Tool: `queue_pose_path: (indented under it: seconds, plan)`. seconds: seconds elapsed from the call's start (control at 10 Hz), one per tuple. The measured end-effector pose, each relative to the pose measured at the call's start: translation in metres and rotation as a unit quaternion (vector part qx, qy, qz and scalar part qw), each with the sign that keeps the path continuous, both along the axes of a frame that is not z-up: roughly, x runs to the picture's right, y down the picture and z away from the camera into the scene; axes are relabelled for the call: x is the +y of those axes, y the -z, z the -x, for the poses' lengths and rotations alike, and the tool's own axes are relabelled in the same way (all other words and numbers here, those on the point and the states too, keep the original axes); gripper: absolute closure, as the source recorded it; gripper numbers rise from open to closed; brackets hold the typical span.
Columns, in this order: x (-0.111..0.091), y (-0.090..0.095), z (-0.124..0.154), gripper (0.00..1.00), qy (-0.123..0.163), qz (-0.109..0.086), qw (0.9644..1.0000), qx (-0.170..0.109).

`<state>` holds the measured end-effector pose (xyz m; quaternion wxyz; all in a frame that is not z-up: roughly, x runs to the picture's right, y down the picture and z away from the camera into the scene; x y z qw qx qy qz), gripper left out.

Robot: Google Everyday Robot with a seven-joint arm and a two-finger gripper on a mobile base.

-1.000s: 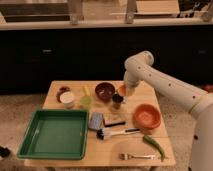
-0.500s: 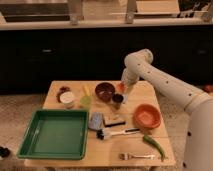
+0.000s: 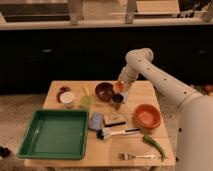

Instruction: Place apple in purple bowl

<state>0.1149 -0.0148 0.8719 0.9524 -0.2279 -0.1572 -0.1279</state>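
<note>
The apple [image 3: 118, 87] is a small orange-yellow fruit held at the tip of my gripper [image 3: 120, 86]. The gripper is shut on it and reaches down from the white arm at the table's far side. The apple hangs just beside the right rim of the purple bowl [image 3: 104, 91], a dark maroon bowl on the far middle of the wooden table [image 3: 150, 95]. It is also just above and behind a small metal cup [image 3: 117, 101].
An orange bowl [image 3: 147, 116] stands at the right, with a long green pepper [image 3: 155, 145] and a fork [image 3: 135, 156] in front of it. A green tray [image 3: 54, 134] fills the front left. A brush [image 3: 117, 132], a sponge [image 3: 96, 120], a green cup [image 3: 86, 101] and a white cup [image 3: 66, 97] lie between.
The arm has shifted slightly left, carrying the apple closer to the purple bowl's right rim. Nothing else on the table has moved.
</note>
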Motion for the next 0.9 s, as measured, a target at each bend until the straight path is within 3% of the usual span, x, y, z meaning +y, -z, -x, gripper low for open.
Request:
queue_pose_path:
  seconds: [0.5, 0.9]
  plan:
    - [-0.007, -0.017, 0.019, 0.99, 0.002, -0.001, 0.9986, -0.052]
    - [0.0, -0.025, 0.035, 0.99, -0.011, 0.004, 0.9957, -0.092]
